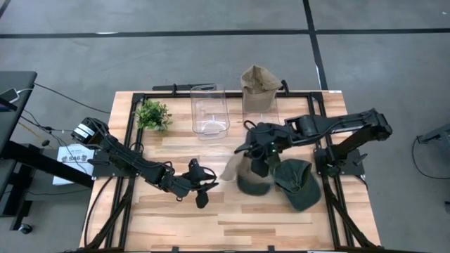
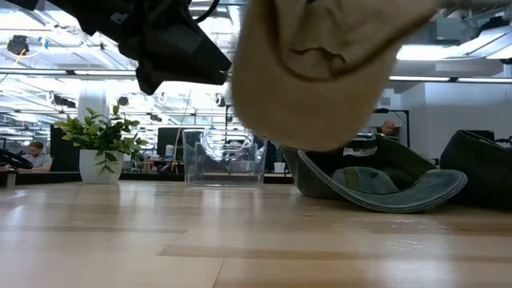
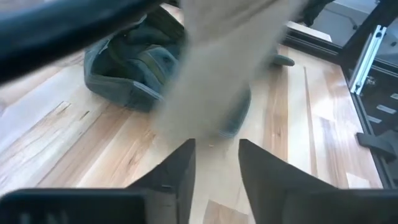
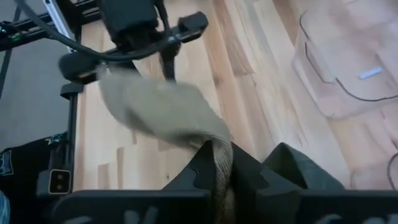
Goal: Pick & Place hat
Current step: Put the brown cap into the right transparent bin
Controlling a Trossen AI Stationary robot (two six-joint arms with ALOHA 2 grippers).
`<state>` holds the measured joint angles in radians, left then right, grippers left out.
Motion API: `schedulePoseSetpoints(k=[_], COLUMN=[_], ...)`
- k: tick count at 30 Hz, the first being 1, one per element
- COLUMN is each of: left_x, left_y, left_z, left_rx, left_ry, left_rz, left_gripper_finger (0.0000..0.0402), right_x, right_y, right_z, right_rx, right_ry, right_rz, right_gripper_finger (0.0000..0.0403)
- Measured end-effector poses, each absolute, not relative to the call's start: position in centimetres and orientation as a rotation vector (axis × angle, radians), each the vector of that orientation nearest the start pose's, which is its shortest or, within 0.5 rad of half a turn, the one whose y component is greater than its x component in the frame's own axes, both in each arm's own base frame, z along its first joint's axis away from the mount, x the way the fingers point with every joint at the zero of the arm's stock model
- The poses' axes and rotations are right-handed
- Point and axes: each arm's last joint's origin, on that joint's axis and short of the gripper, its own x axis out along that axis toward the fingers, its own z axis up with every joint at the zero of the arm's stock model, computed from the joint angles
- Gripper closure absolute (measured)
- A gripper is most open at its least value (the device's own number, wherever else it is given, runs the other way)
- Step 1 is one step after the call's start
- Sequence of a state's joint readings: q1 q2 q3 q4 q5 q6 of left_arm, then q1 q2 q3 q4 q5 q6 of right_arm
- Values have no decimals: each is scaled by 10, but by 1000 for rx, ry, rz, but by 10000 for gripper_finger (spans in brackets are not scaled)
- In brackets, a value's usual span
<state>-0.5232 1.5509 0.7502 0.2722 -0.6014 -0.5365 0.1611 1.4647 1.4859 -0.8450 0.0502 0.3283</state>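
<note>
**Tan hat held off the table by the right gripper, left gripper open beside it**

A small potted plant (image 1: 153, 114) stood near the far-left corner of the wooden table (image 1: 176, 225). To its right along the far edge sat a clear plastic container (image 1: 209, 109), and beyond that a tan hat in a second clear container (image 1: 259, 86). Two dark green hats lay right of the table's middle: one (image 1: 254, 184) sat directly under the right arm's wrist, and the other (image 1: 298, 183) lay just to its right, close to the table's right edge. In the low view the nearer green hat (image 2: 376, 180) rested brim-up on the wood with the clear container (image 2: 224, 158) and the plant (image 2: 102, 144) well behind it. People sat at desks in the room beyond.

The right gripper (image 4: 225, 163) was clamped on the edge of a tan hat (image 4: 158, 112), the cloth pinched between its two fingers. The hat hung clear of the table, above and just left of the green hat; in the low view its pale brim (image 2: 320, 72) filled the upper middle with open space beneath it. From above, only a strip of it (image 1: 232, 167) showed to the left of the right wrist.

The left gripper (image 1: 200, 184) lay low over the middle of the table, just left of the hanging hat. Its fingers (image 3: 180, 171) stood apart with bare wood showing between them, and held nothing. In the left wrist view the tan cloth (image 3: 217, 74) hung blurred just ahead of the fingertips, in front of the green hat (image 3: 134, 62).
</note>
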Motion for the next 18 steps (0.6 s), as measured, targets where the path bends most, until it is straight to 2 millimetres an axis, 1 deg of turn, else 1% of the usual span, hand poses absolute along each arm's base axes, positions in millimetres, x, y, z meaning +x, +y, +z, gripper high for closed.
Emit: schedulePoseSetpoints(k=[4, 9, 13, 18], left_x=[275, 275, 276, 276], left_y=[-139, -139, -140, -140], left_z=[187, 188, 190, 191], left_rx=[-248, -274, -292, -301], left_ry=[411, 404, 384, 372], left_rz=[193, 197, 192, 188], left_gripper_finger=[258, 250, 250, 250], right_x=[293, 283, 277, 271], right_y=[47, 42, 30, 9], right_z=[373, 392, 407, 422], right_rx=[205, 158, 98, 37], right_ry=[835, 861, 861, 852], right_rz=[-22, -55, -115, -167], right_gripper_finger=[394, 394, 394, 394])
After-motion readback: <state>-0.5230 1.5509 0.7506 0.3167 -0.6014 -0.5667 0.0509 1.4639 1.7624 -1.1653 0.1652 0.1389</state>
